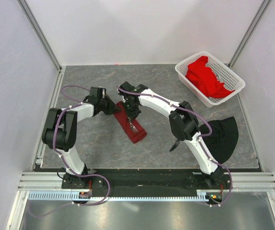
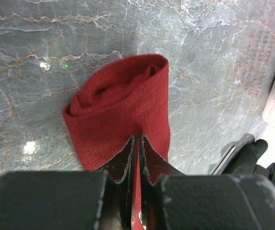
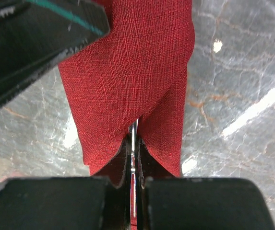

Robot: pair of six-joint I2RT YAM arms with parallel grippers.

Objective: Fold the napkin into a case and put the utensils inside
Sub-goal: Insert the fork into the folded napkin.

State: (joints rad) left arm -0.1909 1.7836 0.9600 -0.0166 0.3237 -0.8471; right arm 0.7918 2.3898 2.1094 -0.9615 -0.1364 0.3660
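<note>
**A:** Starting far left: the left gripper [image 2: 137,155] has its jaws pinched shut on one edge of the maroon case [image 1: 138,134]. The case lies slantwise in the middle of the counter [image 1: 94,143], its far end puffed open in the left wrist view.

**B:** And just beside it is the right gripper [image 3: 133,165], jaws closed on a silver utensil [image 3: 133,139]. It's seen edge-on, with its tip right at the fold of the cloth. Knife or fork handle? I cannot tell.

**A:** What could go wrong here?

**B:** If that tip catches a layer instead of the opening, it could drag the cloth and pull the fold apart. I'd judge the left pinch is the only anchor. A slim, shiny handle could also twist in the jaws.

**A:** And the count?

**B:** One case. One fork [image 1: 134,127], tines showing on the cloth from above. Whether that's the piece in the right jaws I can't say, so only two utensils are certain, counting the one lying on the counter to the right. Further right there's one black cloth [image 1: 223,136]. Beyond that, one white basket [image 1: 226,68] holds a heap of red cloth [image 1: 204,76], and I can't count the pieces.
</note>
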